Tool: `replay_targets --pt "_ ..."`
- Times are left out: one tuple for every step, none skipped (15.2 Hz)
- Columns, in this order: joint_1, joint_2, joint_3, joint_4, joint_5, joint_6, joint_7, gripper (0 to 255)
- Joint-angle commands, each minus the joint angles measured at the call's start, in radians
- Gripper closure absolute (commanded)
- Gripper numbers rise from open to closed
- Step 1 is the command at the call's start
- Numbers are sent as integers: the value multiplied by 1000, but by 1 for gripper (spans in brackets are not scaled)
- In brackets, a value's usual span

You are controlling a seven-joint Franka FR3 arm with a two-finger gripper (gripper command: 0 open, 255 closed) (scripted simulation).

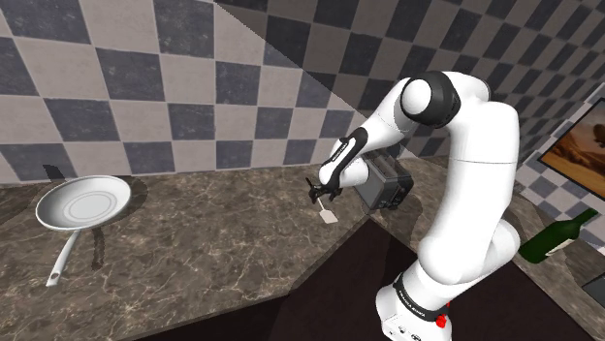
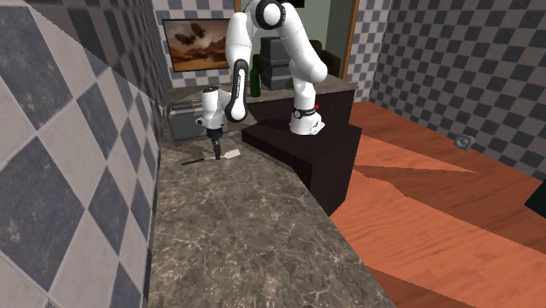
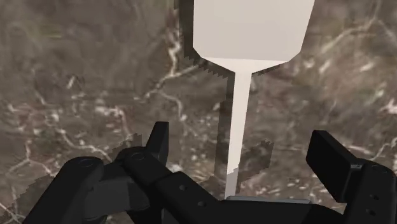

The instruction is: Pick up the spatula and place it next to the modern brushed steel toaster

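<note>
We see the gripper (image 3: 242,139) wide open, straddling the spatula (image 3: 249,38) handle and holding nothing. Spatula is on the worktop (image 1: 213,242) near its edge, beside the toaster (image 1: 384,182). Likely light, stiff, thin, so pinch mid-handle

Single robot arm (image 1: 480,136): smooth, rounded white links joined by dark grey to black joint bands (image 1: 438,97). A black strip with faint pale marks runs along the slimmer forearm link. The white base collar (image 1: 415,304) carries a line of small black lettering, with a small red mark (image 1: 442,319) at its foot. The gripper (image 1: 321,193) is black throughout. In the wrist view its body shows rounded housings with small round recesses and two blocky, flat-faced fingers (image 3: 330,154).
</note>
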Motion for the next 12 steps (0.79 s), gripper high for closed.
replay_targets --pt "0 0 0 0 0 0 0 0" --pt "1 -40 -1 -15 -1 -24 1 0" --pt "3 -79 -3 -30 -2 -50 1 0" --pt "4 -119 -5 -42 -3 -76 2 0" --pt "6 -150 -6 -52 -4 -98 3 0" --pt "6 -150 -6 -52 -4 -98 3 0" --pt "6 -150 -6 -52 -4 -98 3 0" --pt "6 -150 -6 -52 -4 -98 3 0" --pt "6 -150 -6 -52 -4 -98 3 0" --pt "6 -150 -6 -52 -4 -98 3 0" --pt "6 -150 -6 -52 -4 -98 3 0" --pt "6 -150 -6 -52 -4 -98 3 0"
